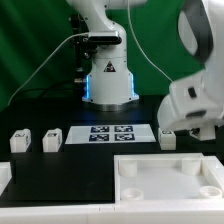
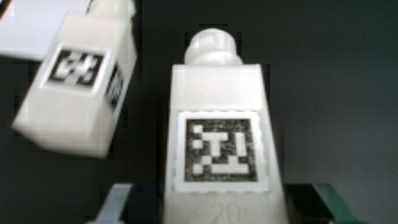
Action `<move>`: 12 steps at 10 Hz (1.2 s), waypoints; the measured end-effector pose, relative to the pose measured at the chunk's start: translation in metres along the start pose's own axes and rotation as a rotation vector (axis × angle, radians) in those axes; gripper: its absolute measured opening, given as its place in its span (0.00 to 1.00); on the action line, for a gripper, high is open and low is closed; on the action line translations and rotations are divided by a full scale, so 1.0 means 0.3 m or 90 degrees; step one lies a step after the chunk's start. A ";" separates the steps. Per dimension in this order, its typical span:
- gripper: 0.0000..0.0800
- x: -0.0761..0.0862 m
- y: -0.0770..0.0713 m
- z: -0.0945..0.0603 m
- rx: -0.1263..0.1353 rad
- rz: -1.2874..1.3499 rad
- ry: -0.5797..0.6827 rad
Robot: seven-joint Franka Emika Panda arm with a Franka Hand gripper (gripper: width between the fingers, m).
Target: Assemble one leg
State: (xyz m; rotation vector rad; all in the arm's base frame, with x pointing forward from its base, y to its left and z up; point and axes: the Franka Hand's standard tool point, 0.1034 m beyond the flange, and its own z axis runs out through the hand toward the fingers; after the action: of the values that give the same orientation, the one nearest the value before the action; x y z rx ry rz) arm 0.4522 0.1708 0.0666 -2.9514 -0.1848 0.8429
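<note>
Green backdrop, black table

Behind the marker board (image 1: 110, 133), a plain green backdrop (image 1: 30, 40) closes off the rear of the exterior view. The marker board lies flat on a matte black table (image 1: 50, 115), which spreads from it to both sides and forward toward the camera. The light is soft and even, brightest on the board's white face.

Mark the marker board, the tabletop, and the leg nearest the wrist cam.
marker board (image 1: 110, 133), exterior view, board centre.
tabletop (image 1: 170, 172), exterior view, bare inner surface.
leg (image 2: 219, 135), wrist view, its tag.
</note>
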 end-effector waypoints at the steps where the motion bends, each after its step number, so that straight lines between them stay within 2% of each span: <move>1: 0.37 -0.010 0.011 -0.065 -0.003 -0.006 0.065; 2: 0.37 -0.004 0.038 -0.147 -0.003 -0.009 0.149; 3: 0.37 -0.021 0.084 -0.201 -0.006 -0.014 0.214; 4: 0.37 -0.020 0.125 -0.240 -0.008 -0.015 0.289; 5: 0.37 -0.045 0.167 -0.270 -0.013 -0.009 0.368; 7: 0.37 -0.105 0.184 -0.296 -0.021 0.000 0.464; 8: 0.37 -0.094 0.183 -0.314 -0.020 -0.005 0.554; 10: 0.37 -0.103 0.181 -0.294 -0.017 -0.015 0.664; 12: 0.37 -0.099 0.181 -0.283 -0.018 -0.017 0.663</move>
State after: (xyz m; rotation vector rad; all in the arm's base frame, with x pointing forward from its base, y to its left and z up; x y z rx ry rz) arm 0.4774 0.1105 0.1487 -2.9492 -0.1566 -0.7329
